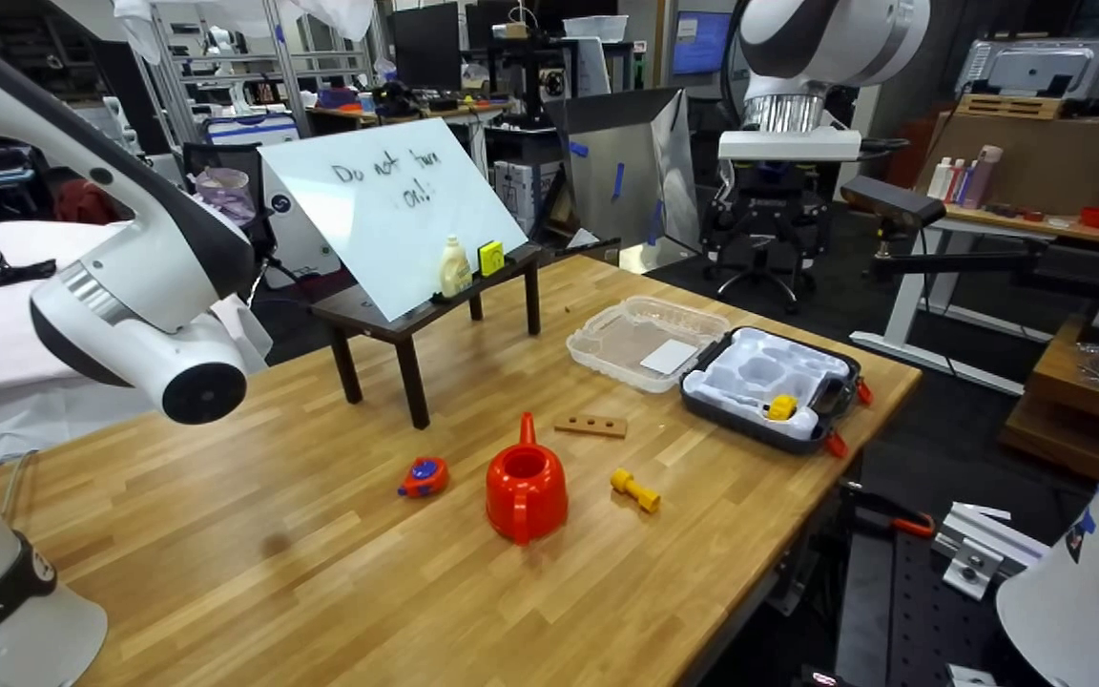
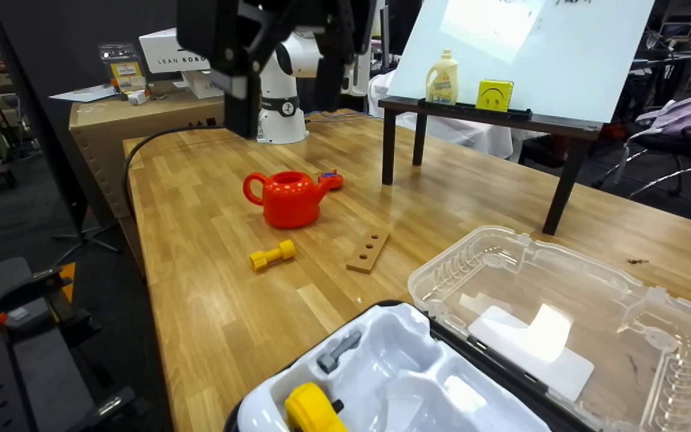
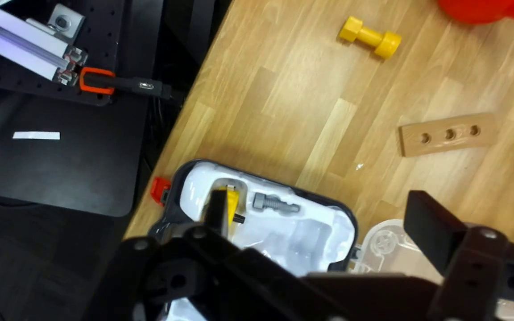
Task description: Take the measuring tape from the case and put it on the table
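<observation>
The measuring tape (image 1: 781,407) is small, chunky and yellow with black parts. It lies in a pocket of the open case (image 1: 740,425), which has a black rim and a white-grey moulded inside. The tape also shows in the other views (image 2: 312,411) (image 3: 233,205); in the wrist view a finger covers part of it. The case stands on the wooden table (image 1: 321,534) near its edge. My gripper (image 1: 759,267) is open and empty, well above the table and the case. In the wrist view its fingers (image 3: 317,214) are wide apart, with nothing between them.
The case's clear lid (image 1: 645,339) lies open beside it. A red watering can (image 1: 526,491), a yellow bolt (image 1: 635,489), a tan block with holes (image 1: 590,426) and a red-blue item (image 1: 425,476) lie on the table. A dark stand (image 1: 406,324) holds a white board. Another arm (image 1: 144,286) stands opposite.
</observation>
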Controlling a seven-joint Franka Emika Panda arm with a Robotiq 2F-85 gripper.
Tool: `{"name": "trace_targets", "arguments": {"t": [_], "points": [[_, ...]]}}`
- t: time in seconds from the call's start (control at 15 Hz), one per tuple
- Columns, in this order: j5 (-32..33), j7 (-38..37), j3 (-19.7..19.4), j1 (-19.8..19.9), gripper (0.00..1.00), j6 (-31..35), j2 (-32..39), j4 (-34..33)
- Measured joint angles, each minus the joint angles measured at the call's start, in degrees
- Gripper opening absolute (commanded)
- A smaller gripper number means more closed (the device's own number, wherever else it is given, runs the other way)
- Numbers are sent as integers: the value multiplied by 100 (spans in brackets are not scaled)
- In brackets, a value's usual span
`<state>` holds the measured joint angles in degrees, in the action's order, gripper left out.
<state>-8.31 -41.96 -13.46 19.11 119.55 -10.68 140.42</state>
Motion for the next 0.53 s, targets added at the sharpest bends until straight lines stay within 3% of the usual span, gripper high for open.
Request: {"name": "trace_targets", "arguments": {"t": [0.2, 0.53], "points": [[29, -256, -184, 105, 100, 212, 338, 0], [28, -258, -175, 55, 100, 210, 303, -4]]}}
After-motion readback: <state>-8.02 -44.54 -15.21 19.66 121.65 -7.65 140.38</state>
